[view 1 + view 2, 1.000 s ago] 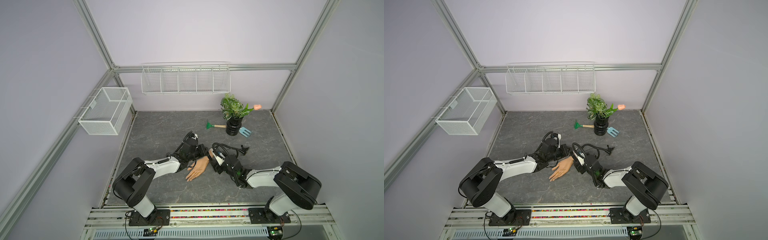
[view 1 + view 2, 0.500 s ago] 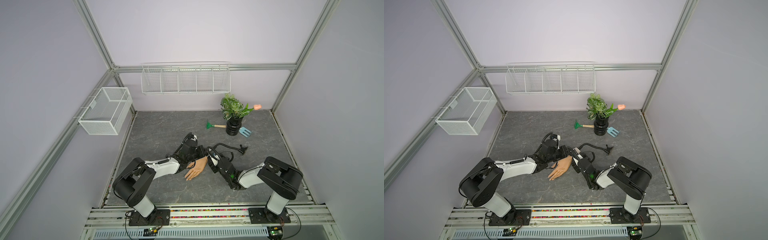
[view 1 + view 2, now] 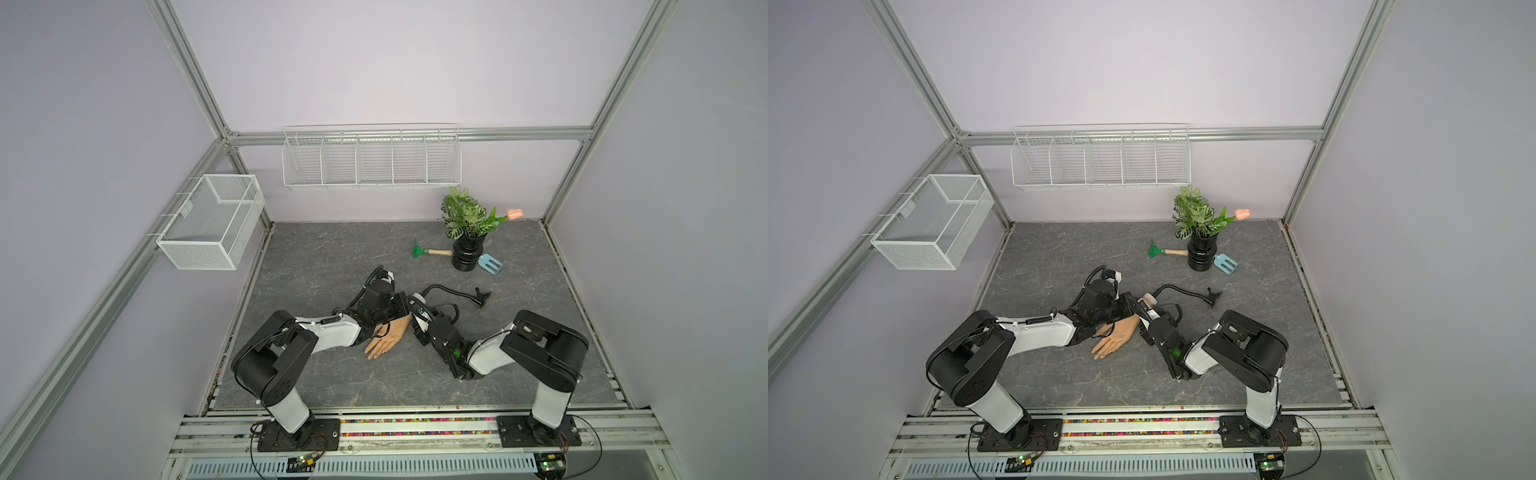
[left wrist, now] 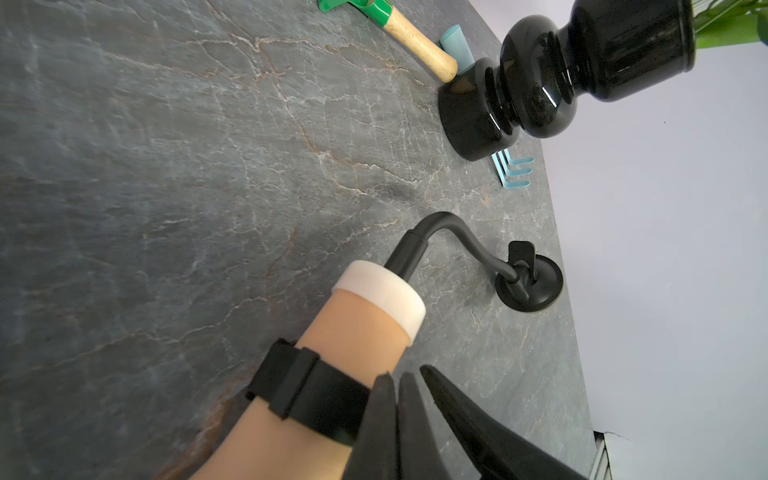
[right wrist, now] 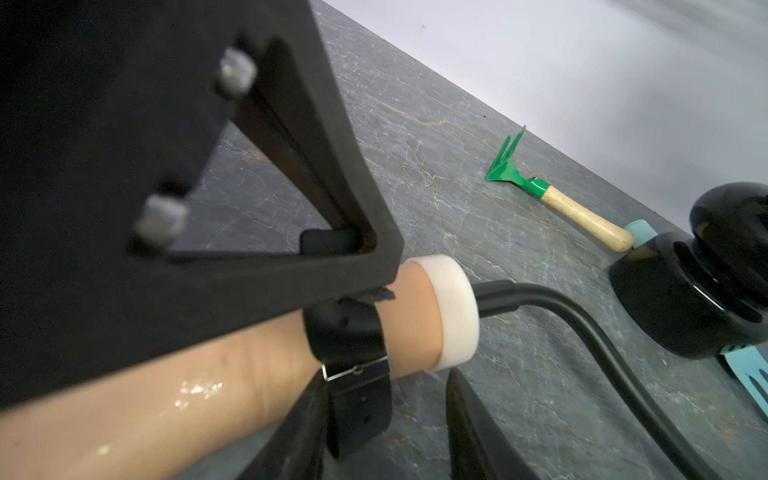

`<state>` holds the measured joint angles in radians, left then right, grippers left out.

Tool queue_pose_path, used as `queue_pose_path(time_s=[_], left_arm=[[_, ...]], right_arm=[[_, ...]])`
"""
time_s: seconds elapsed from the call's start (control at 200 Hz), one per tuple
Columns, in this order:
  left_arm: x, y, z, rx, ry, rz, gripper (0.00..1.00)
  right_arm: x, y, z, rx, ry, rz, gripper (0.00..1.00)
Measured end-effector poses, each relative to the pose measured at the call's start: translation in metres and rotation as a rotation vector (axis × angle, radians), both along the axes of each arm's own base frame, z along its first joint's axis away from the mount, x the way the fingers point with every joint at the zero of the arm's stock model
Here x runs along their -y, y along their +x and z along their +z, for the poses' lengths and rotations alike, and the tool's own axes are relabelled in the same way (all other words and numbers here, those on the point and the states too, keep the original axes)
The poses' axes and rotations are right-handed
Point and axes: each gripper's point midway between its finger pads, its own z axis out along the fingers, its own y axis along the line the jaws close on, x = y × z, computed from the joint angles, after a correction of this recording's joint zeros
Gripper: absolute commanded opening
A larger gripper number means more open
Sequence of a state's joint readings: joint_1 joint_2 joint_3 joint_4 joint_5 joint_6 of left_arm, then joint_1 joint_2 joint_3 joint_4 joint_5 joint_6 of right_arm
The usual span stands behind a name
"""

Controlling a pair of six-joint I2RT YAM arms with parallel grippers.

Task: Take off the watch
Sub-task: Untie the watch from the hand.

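The watch (image 4: 316, 390) is a black strap wrapped round the wrist of the skin-coloured mannequin hand (image 3: 384, 338), which lies on the floor. My left gripper (image 4: 397, 376) is shut, its tips resting on top of the strap at the wrist. In the right wrist view the metal buckle (image 5: 357, 370) shows, with the loose strap end (image 5: 361, 415) hanging below it. My right gripper (image 5: 386, 386) is open around that loose end, which lies against one finger (image 5: 307, 419). In both top views the grippers hide the watch.
A black gooseneck stalk (image 3: 453, 289) runs from the wrist's white cap (image 4: 382, 291) to its round base (image 4: 530, 282). Behind stand a black vase (image 3: 467, 253) with a plant, a green rake (image 3: 428, 251) and a blue fork (image 3: 490, 264). Wire baskets (image 3: 212, 224) hang on the walls.
My right gripper's jaws have narrowed round the loose strap end, and the right arm's elbow has swung in leftward. The left gripper has stayed shut at the wrist.
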<state>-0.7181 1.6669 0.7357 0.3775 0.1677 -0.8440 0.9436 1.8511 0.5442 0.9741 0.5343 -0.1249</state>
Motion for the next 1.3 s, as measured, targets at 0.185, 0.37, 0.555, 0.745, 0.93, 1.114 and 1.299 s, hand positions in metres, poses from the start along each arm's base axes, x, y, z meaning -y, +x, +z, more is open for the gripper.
queue_pose_path(time_s=[0.185,0.37,0.555,0.745,0.93,1.114,1.299], left_arm=[[-0.003,-0.002,-0.002,0.022,0.008,-0.021,0.33],[-0.019,-0.007,0.010,0.085,0.039,-0.032,0.71],[-0.029,-0.004,0.060,0.302,0.087,-0.056,0.85],[-0.040,0.000,0.062,0.423,0.214,-0.074,0.85],[-0.038,-0.004,0.027,0.407,0.331,-0.154,0.82],[0.000,-0.023,0.006,0.466,0.429,-0.346,0.83],[0.022,-0.024,0.007,0.601,0.487,-0.456,0.84]], right_arm=[[-0.001,-0.002,-0.006,-0.017,0.006,-0.001,0.13],[0.014,0.000,-0.009,-0.027,0.043,-0.052,0.07],[0.041,0.003,-0.022,-0.083,0.058,-0.095,0.07],[0.049,0.005,-0.014,-0.114,0.123,-0.079,0.07],[0.057,0.006,-0.018,-0.147,0.151,-0.083,0.07],[0.061,0.007,-0.010,-0.159,0.173,-0.078,0.07],[0.057,0.004,0.002,-0.153,0.203,-0.042,0.07]])
